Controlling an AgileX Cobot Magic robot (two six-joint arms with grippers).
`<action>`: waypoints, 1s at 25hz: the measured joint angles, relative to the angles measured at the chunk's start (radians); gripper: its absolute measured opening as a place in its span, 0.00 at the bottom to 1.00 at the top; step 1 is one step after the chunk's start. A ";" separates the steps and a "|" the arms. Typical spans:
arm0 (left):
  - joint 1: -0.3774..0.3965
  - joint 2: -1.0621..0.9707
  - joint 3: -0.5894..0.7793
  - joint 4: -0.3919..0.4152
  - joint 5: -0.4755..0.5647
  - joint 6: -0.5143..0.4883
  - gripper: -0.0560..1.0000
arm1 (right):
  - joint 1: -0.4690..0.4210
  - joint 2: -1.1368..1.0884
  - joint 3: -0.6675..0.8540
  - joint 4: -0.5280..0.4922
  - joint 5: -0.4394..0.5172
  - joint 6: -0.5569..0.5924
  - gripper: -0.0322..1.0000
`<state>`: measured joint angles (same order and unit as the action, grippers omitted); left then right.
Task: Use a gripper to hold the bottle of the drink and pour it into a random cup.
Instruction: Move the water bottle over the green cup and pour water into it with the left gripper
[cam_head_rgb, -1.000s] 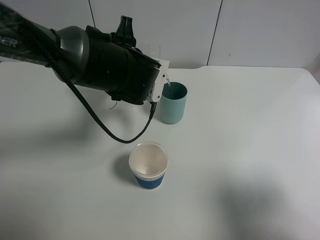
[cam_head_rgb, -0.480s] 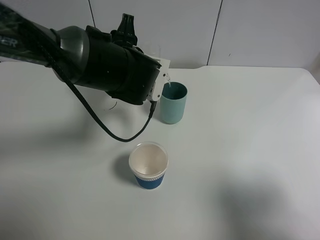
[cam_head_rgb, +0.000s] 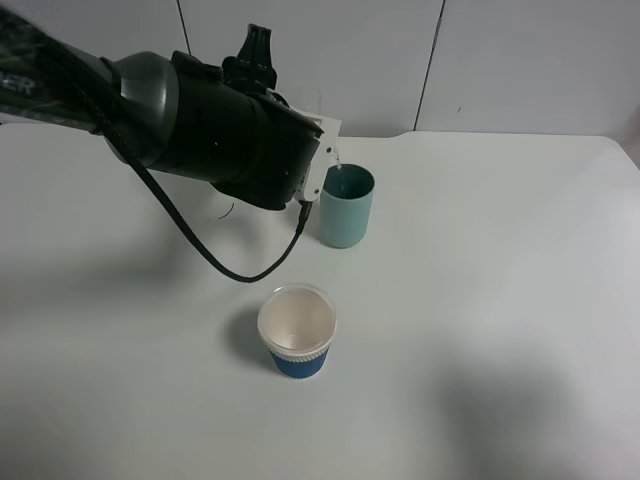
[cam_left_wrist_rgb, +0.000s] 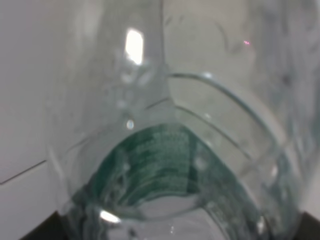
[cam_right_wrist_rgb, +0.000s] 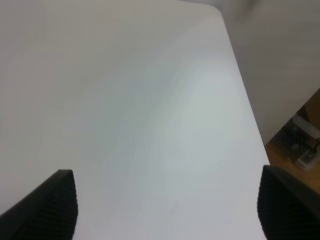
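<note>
My left gripper (cam_head_rgb: 322, 165) hangs at the end of the big black arm, just left of the teal cup (cam_head_rgb: 347, 205) and above its rim. It is shut on the bottle (cam_left_wrist_rgb: 165, 165), whose clear wall fills the left wrist view, the teal cup showing green through it. From above only the bottle's clear neck (cam_head_rgb: 335, 158) shows, tipped over the cup's rim. The drink is colourless, and I cannot tell it apart from the bottle's wall. My right gripper (cam_right_wrist_rgb: 167, 210) is open over bare table, nothing between its fingertips (cam_right_wrist_rgb: 50, 205).
A blue-and-white paper cup (cam_head_rgb: 296, 330) stands upright nearer the front, below the teal cup. The white table (cam_head_rgb: 500, 300) runs back to a wall. The left arm's black cable (cam_head_rgb: 230, 268) loops down between the arm and the paper cup.
The left wrist has rolled very slightly, its top finger shifting a little up and right. The cups have not moved.
</note>
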<state>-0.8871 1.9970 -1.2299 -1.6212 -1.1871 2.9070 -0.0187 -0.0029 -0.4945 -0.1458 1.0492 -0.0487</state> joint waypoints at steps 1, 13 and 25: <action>0.000 0.000 0.000 0.000 -0.004 0.004 0.55 | 0.000 0.000 0.000 0.000 0.000 0.000 0.75; 0.000 0.000 0.000 0.011 -0.014 0.032 0.55 | 0.000 0.000 0.000 0.000 0.000 0.000 0.75; -0.001 0.000 -0.001 0.025 -0.021 0.036 0.55 | 0.000 0.000 0.000 0.000 0.000 0.000 0.75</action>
<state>-0.8879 1.9970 -1.2310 -1.5958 -1.2085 2.9435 -0.0187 -0.0029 -0.4945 -0.1458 1.0492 -0.0487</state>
